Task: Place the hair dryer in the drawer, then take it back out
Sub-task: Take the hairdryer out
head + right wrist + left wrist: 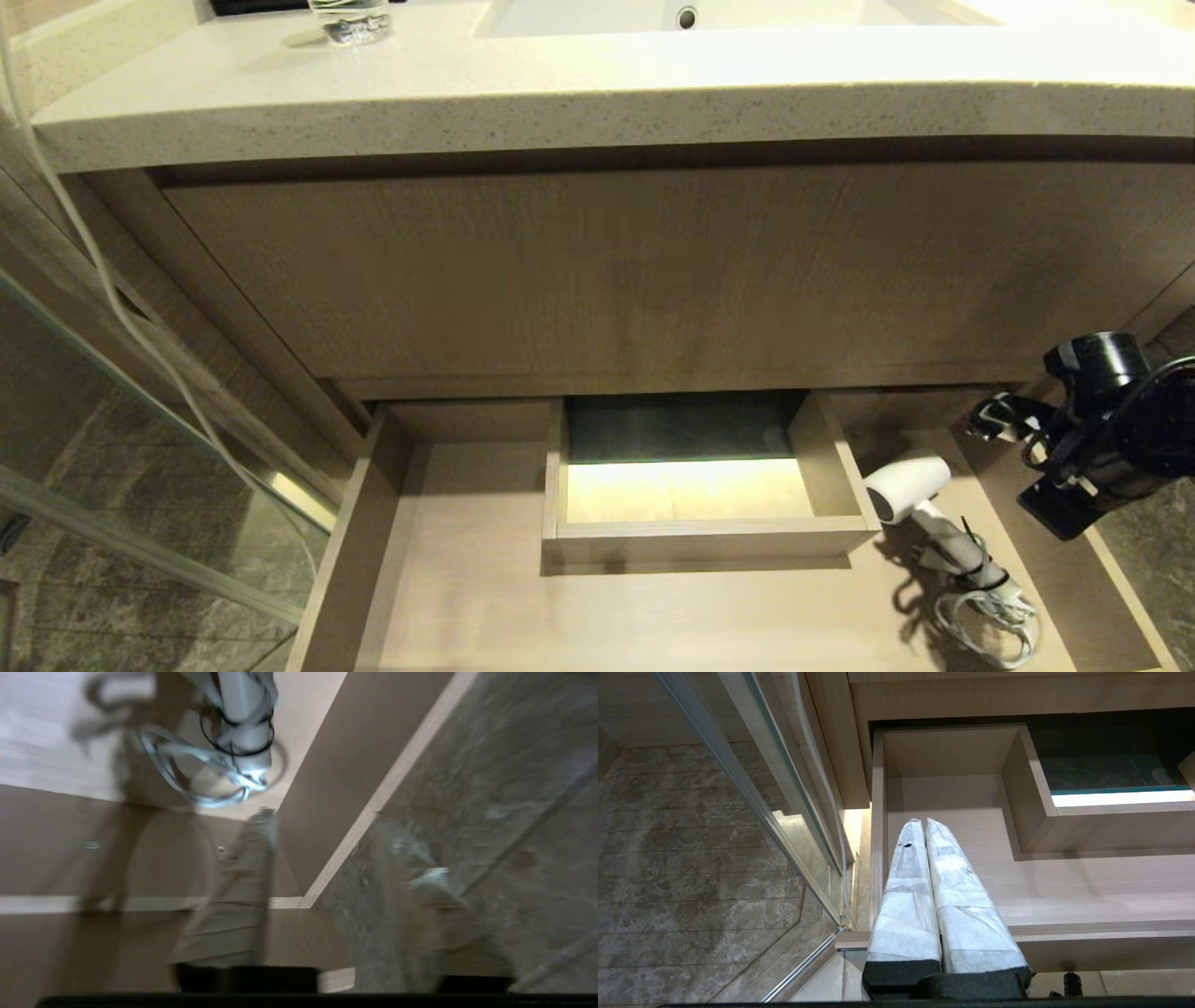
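2 claws are mine, and only 1 shows from my head. My left claw is out of the head view; its own camera shows its white-wrapped fingers pressed together, closed on nothing, hanging over the left end of the drawer, which stands pulled open.

From the head, the drawer is cut off at 6 o'clock, so its front is hidden. At 9 o'clock a white cable trails down beside a glass panel. At 12 o'clock the countertop carries a glass, cropped at the top, and a sink, also cropped. The boxed cut-out sits mid-drawer; its back is dark and hard to read.

The hair dryer lies in the drawer's right compartment, barrel toward the cut-out wall, its bundled cord trailing toward 5 o'clock.

My right claw is blurred in its wrist view, yet its 2 fingers stand apart, open and empty. In the head view the dryer lies at 8 o'clock from my right arm, near but not touching. In the wrist view the cord is beyond the fingertips.
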